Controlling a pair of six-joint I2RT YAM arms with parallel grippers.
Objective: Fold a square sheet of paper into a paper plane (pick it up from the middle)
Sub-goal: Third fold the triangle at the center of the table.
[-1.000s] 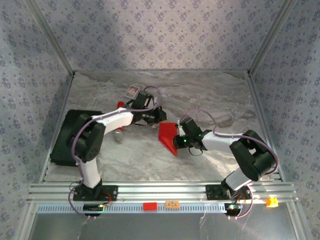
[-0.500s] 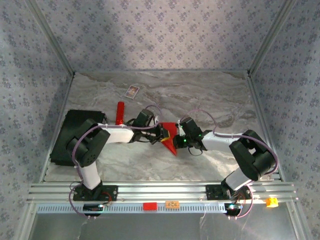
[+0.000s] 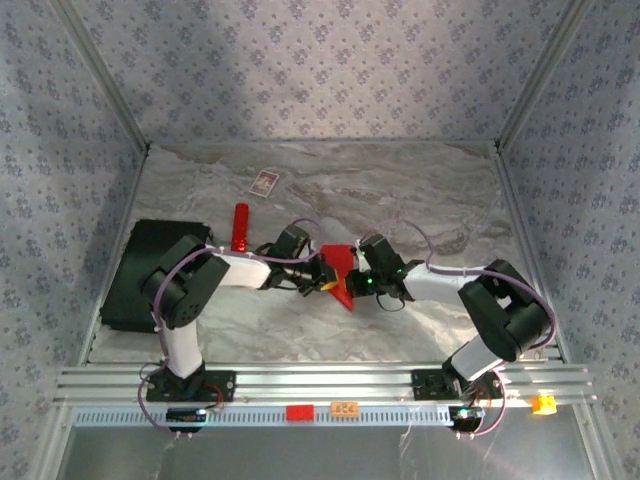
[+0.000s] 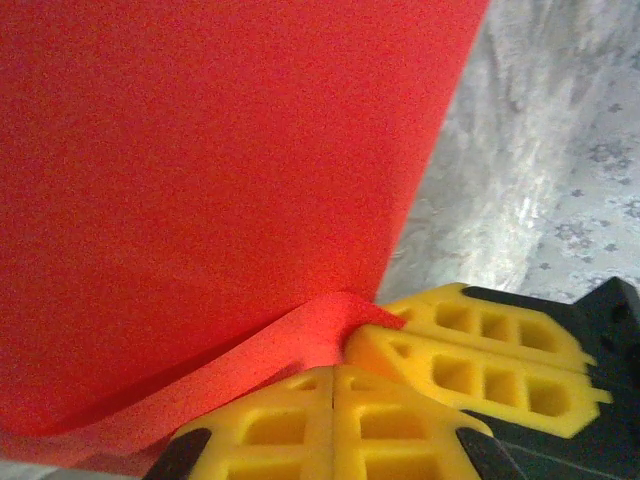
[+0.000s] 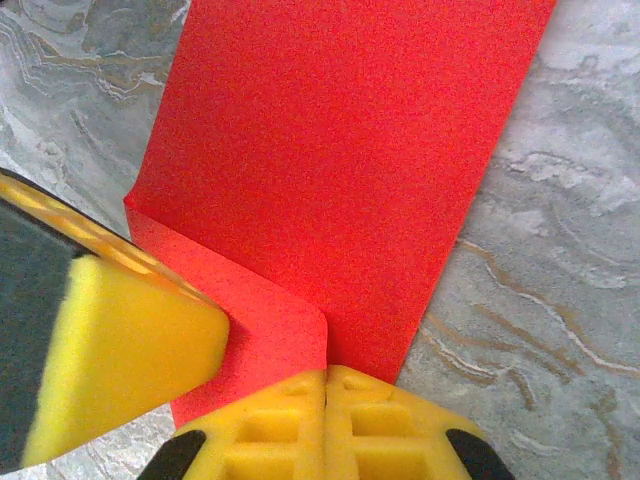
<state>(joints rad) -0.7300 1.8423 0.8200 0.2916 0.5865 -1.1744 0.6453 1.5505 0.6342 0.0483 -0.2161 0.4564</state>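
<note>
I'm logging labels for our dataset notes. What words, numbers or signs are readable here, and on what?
No text is readable.
The small printed card: print too small to read.
The orange tag on the front rail: marks blurred, unreadable.
The red paper: plain, no marks.

High rear overview of table (image 3: 420, 190); both wrist cameras close on paper (image 5: 340, 150)

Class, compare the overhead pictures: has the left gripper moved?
Yes. The left gripper moved away from the printed card, down in the view, to the red paper.
</note>
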